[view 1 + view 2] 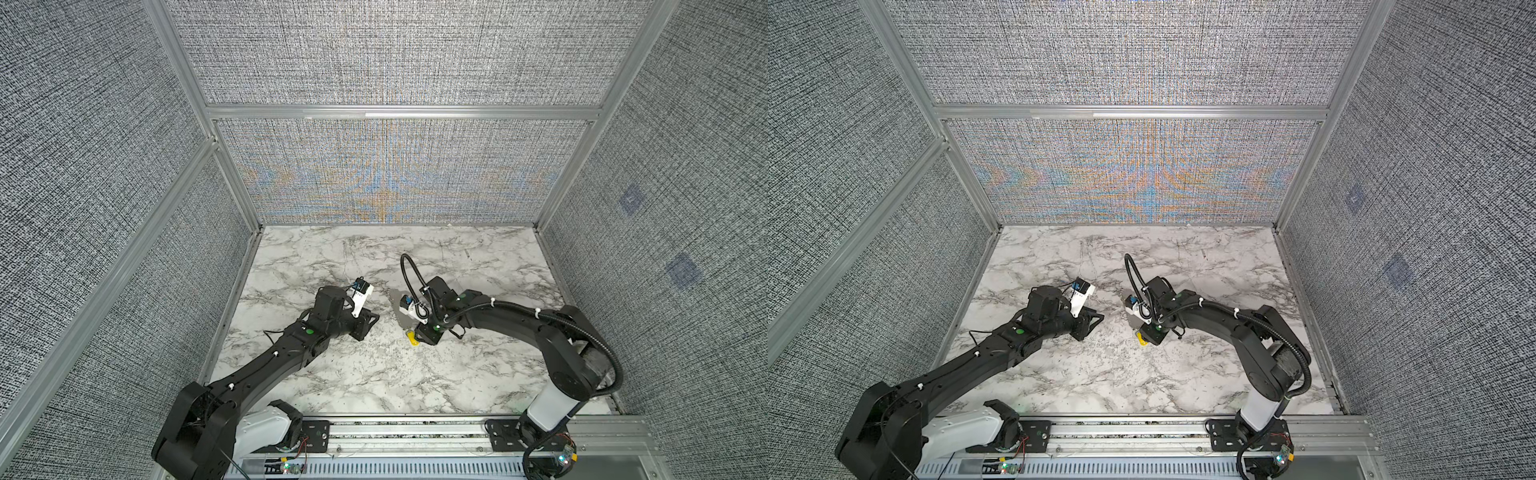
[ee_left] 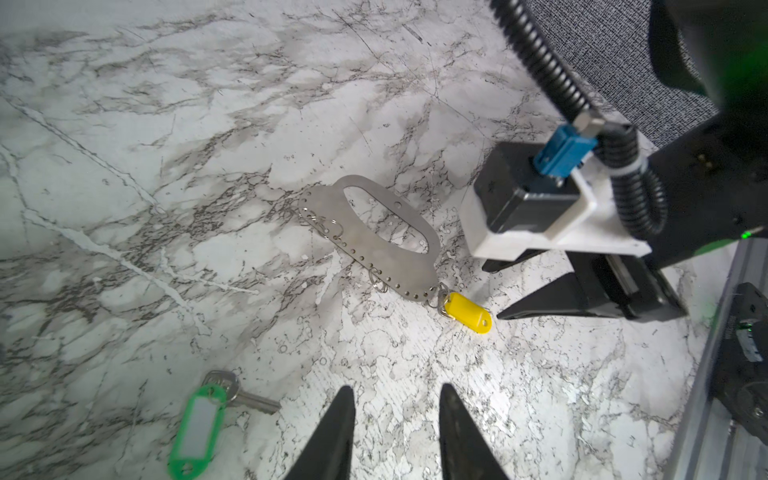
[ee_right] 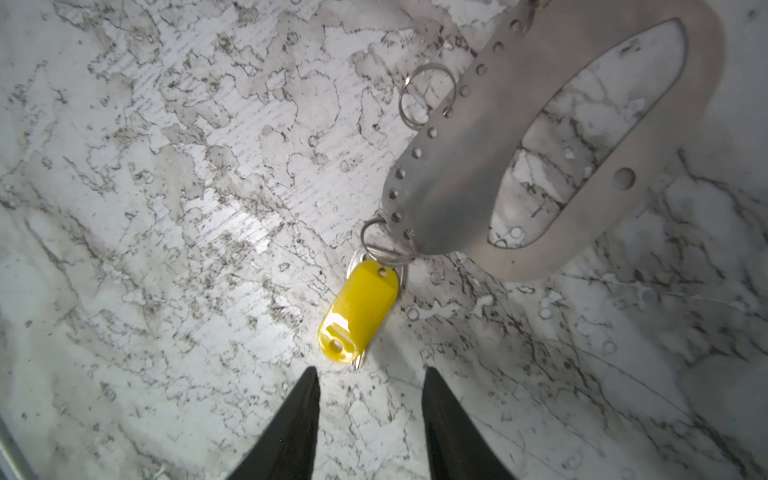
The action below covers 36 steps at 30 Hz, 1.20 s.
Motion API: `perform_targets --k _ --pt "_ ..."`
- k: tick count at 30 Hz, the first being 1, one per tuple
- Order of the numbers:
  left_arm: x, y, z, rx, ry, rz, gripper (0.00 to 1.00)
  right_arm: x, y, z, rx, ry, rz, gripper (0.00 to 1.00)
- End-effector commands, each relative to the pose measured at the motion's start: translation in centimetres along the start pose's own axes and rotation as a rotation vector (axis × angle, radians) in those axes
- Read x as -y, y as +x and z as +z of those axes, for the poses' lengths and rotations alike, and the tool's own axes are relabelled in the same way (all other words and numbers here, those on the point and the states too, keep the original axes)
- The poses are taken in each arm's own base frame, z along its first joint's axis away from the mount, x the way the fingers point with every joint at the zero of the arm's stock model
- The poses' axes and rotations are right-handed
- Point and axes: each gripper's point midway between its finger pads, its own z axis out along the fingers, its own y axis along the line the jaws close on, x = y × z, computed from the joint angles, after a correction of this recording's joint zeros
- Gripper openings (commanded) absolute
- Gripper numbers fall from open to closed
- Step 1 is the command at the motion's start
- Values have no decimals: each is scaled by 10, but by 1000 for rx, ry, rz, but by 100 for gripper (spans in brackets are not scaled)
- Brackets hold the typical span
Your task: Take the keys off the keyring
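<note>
Above the table the left pincer and right pincer hover apart and empty, the yellow-tagged key ringed to the keyring at its 5 o'clock in a top view, the green-tagged key lying loose.

Marble tabletop: keyring flat, yellow-tagged key attached; green-tagged key lying apart

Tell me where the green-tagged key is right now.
In the left wrist view the green-tagged key lies loose on the marble table, beside the left pincer, well apart from the keyring. Neither top view shows it.
</note>
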Motion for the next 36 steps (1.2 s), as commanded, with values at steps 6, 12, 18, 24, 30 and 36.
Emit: perform_targets --k 6,12,18,24,30,36 --pt "-12 -13 -2 59 -74 14 37 3 -11 19 -15 55 60 45" --pt "-14 -11 1 46 -77 9 37 8 -5 26 -58 92 59 43" --pt "-14 -10 3 34 -73 5 37 9 9 23 -100 110 24 36" --pt "-13 -11 3 33 -73 9 37 14 26 16 -130 110 -2 30" --pt "-12 -12 2 36 -69 15 37 21 24 6 -104 109 -11 30" --pt "-12 -12 2 37 -65 14 36 6 13 8 -38 50 -81 39"
